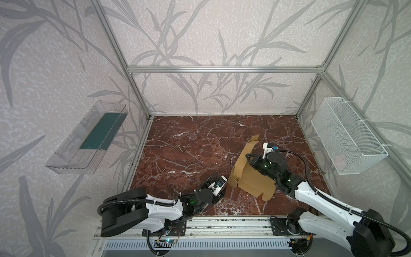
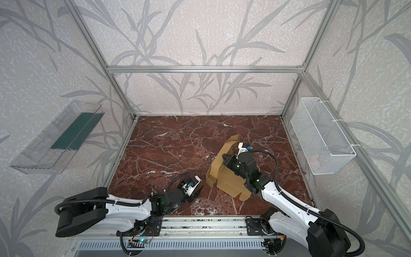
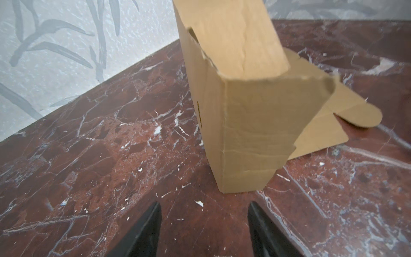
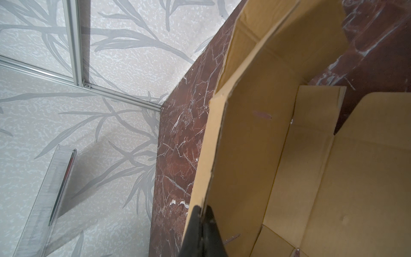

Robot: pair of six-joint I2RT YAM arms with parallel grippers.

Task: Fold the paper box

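The right gripper (image 4: 200,211) is shut tight on the thin top edge of one raised side of the paper box (image 4: 333,178). The edge is pinched between its two black fingers (image 4: 193,227), and no gap can be seen between them. In both top views this gripper (image 1: 247,155) is held above the right half of the table (image 1: 178,155).

The left gripper (image 3: 204,203) is open about halfway, and nothing is held in it. It is kept low over the table, near the middle of the table's front edge (image 2: 198,192). Its tips are pointed at a folded corner of the box. A strip of bare table is seen between the tips and the cardboard, so the box is not touched by it.

The paper box (image 1: 253,178) is set on the right half of the table, closer to the table's front edge than to its back edge. It is only partly folded. Its brown bottom lies flat on the table. One long side is stood up, and a loose flap is lifted at the end nearer the table's back edge. Rounded tabs are spread flat toward the table's front edge.

A white wire basket (image 1: 347,138) is hung past the table's right edge. A clear tray (image 1: 86,142) is hung past its left edge.
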